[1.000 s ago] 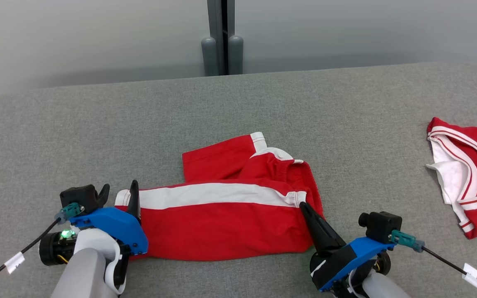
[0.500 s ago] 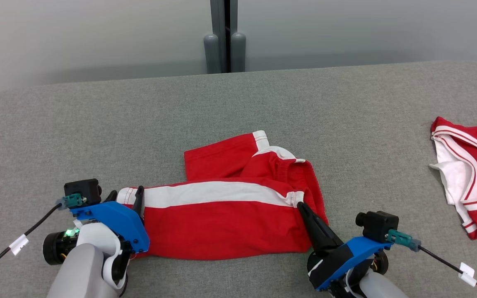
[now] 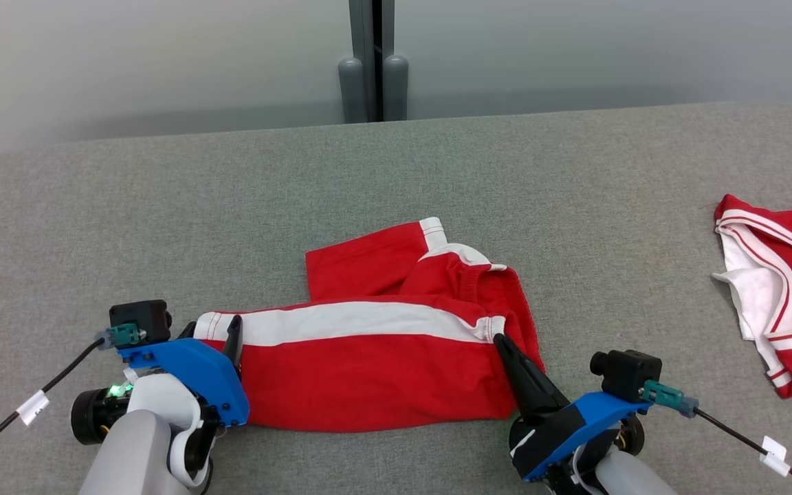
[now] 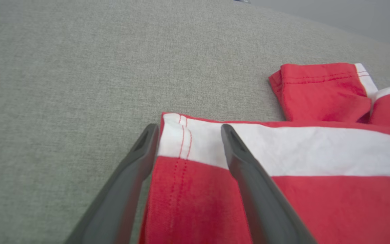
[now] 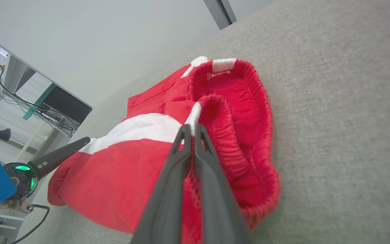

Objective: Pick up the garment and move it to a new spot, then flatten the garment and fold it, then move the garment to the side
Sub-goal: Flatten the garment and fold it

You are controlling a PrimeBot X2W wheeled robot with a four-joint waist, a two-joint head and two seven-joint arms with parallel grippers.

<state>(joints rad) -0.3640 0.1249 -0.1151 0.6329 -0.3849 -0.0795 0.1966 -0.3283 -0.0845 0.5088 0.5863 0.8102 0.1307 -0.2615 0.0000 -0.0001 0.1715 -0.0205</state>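
Observation:
The garment [image 3: 368, 375] is a pair of red shorts with a white side stripe, lying crumpled on the grey table [image 3: 437, 172]. My left gripper [image 3: 210, 330] is open at the garment's left hem. In the left wrist view the garment [image 4: 317, 203] has its white-striped hem corner between my left gripper's [image 4: 189, 128] spread fingers, one finger on the cloth and one on the table. My right gripper [image 3: 499, 338] is shut on the elastic waistband at the garment's right end. The right wrist view shows my right gripper [image 5: 191, 126] pinching the garment [image 5: 120, 169] where the stripe meets the waistband.
A second red and white garment [image 3: 788, 295] lies at the table's right edge. A grey post [image 3: 368, 69] stands behind the table's far edge. Bare grey cloth stretches beyond and left of the shorts. Cables trail from both wrists.
My left gripper has sunk lower over the hem corner, still open. The right gripper has kept its grip in the same place. The head camera shifted slightly at first.

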